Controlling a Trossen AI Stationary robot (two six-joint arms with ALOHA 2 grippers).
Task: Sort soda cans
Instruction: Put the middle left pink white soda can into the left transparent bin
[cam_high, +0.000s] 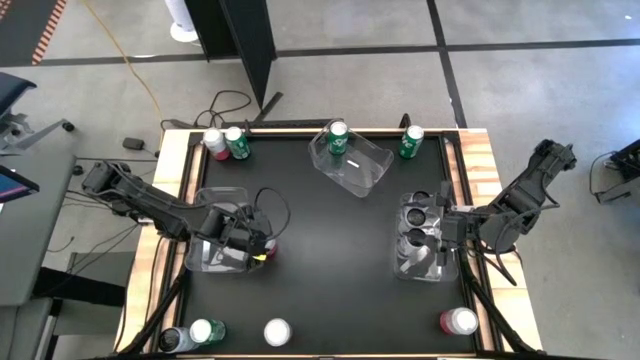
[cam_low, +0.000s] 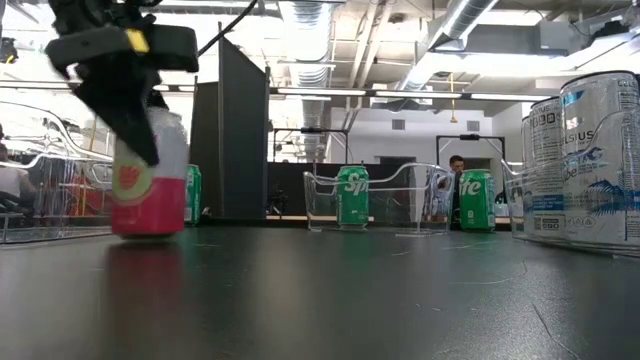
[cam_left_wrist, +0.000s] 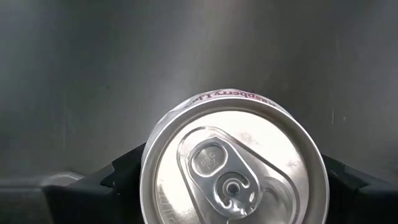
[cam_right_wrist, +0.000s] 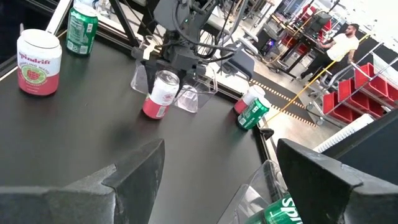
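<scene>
1. Low view showed the red and pink can (cam_low: 148, 180) standing upright on the black table (cam_low: 320, 300), with the left gripper (cam_low: 130, 95) closed around its upper body from above. In the high view that can (cam_high: 266, 250) sat just beside the left clear bin (cam_high: 205, 255), outside its wall as far as you could tell.

2. Your first risk was a tip-over: the fingers (cam_left_wrist: 112, 180) gripped high, near the silver top (cam_left_wrist: 233, 168), so a sideways pull before lifting could have toppled the can.

3. Your second risk was the bin wall. With the can that close to it, a low carry could have clipped the rim and shoved the bin.

4. A wrong drop was also possible: the centre bin (cam_high: 365, 165) held a green can (cam_high: 338, 138) and the right bin (cam_high: 425, 262) held dark-topped cans (cam_high: 418, 215), so the pink one belonged in neither, judging by colour.

5. The right gripper (cam_high: 447, 228) waited over the right bin, fingers (cam_right_wrist: 124, 180) spread apart and empty. If you had moved both arms toward the centre, they could have collided.

6. Loose cans remained along the front edge (cam_high: 277, 332) and back corner (cam_high: 225, 143).
</scene>
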